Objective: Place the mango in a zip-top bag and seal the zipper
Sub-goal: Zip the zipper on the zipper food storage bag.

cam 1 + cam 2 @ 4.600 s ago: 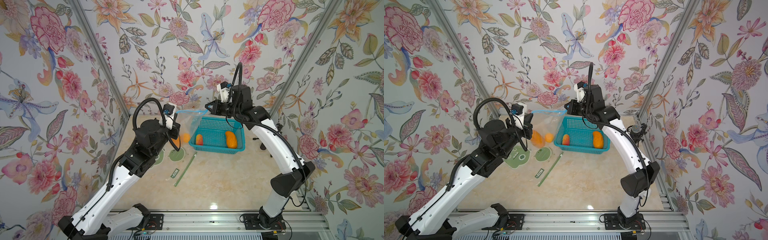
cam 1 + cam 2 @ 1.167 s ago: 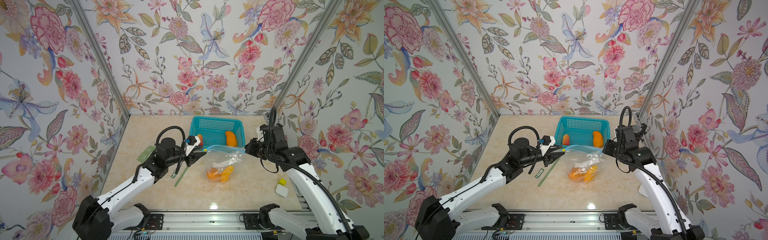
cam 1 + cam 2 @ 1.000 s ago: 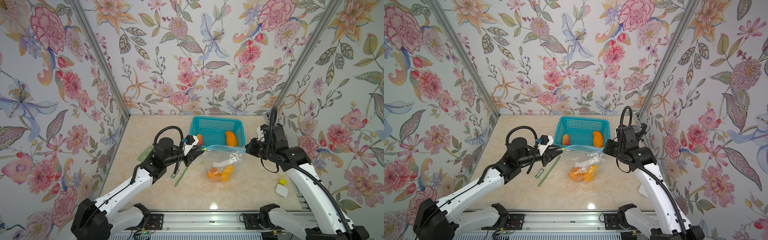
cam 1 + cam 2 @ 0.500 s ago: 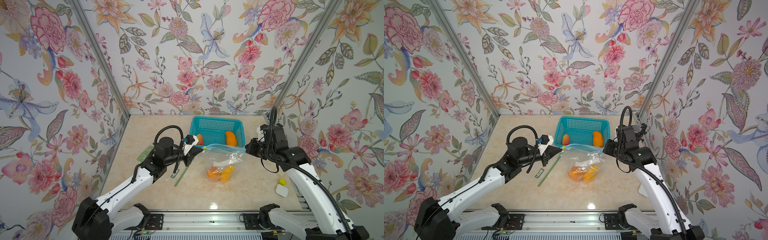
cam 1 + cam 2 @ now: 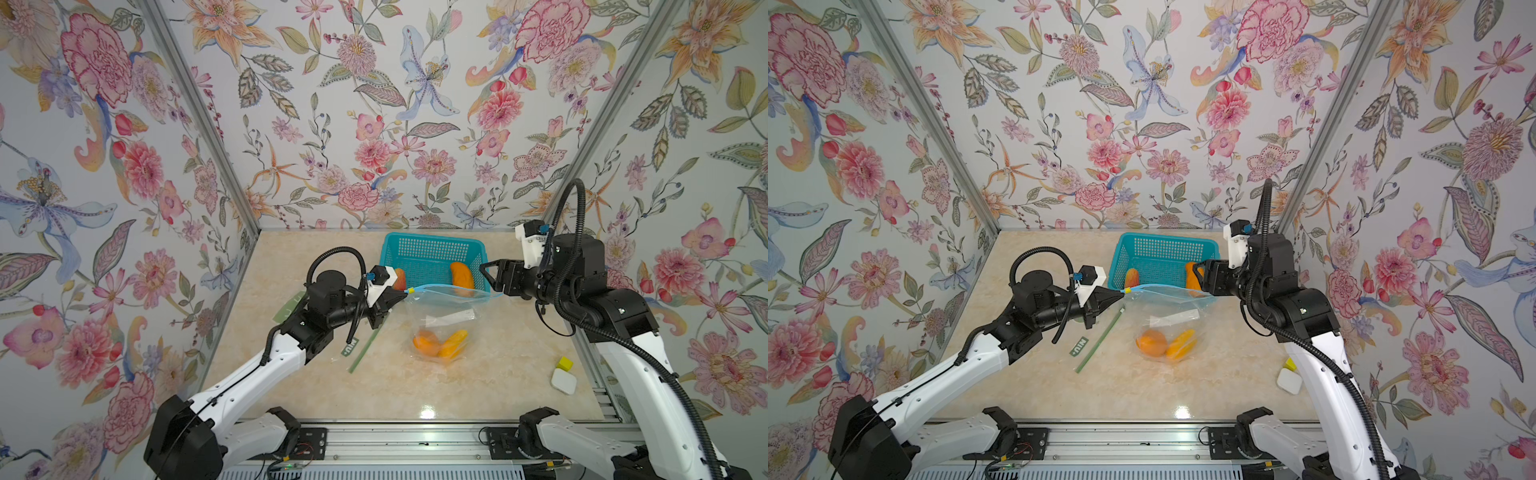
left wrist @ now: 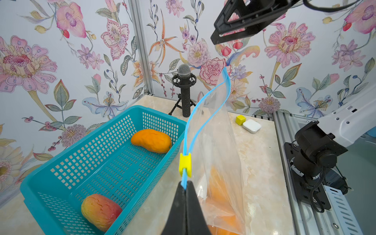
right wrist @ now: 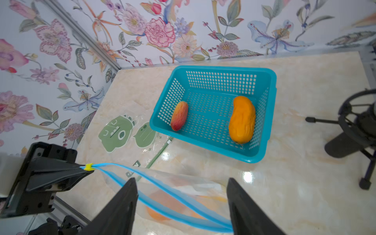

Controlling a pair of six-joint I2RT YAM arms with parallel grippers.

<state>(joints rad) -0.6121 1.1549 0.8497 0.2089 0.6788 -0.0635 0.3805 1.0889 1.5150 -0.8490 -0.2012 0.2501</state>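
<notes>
As needed to anchor that end for sealing, found left fingers point(image 6: 185, 188) pinched shut on the zip-top bag point(image 5: 449, 316) zipper point(image 6: 203, 114) behind its yellow slider point(image 6: 185, 164), at 9 o'clock; right fingers point(image 5: 491, 279) wide astride the 3 o'clock end, gripping nothing. Judged mango point(image 5: 454, 340) bagged, on tabletop point(image 5: 415, 386) at 6 o'clock from basket point(image 5: 432, 237); zipper unsealed.

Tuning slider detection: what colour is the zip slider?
Yellow slider; clearest in the left wrist view.

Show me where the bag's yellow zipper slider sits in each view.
Top view: slider just off the left gripper tip, by the basket's near corner.
Top view: slider, same place.
Left wrist: slider just past the left gripper tip, beside the basket.
Right wrist: slider at the left gripper tip, short of the basket.
Shared landmark: the teal basket.
</notes>
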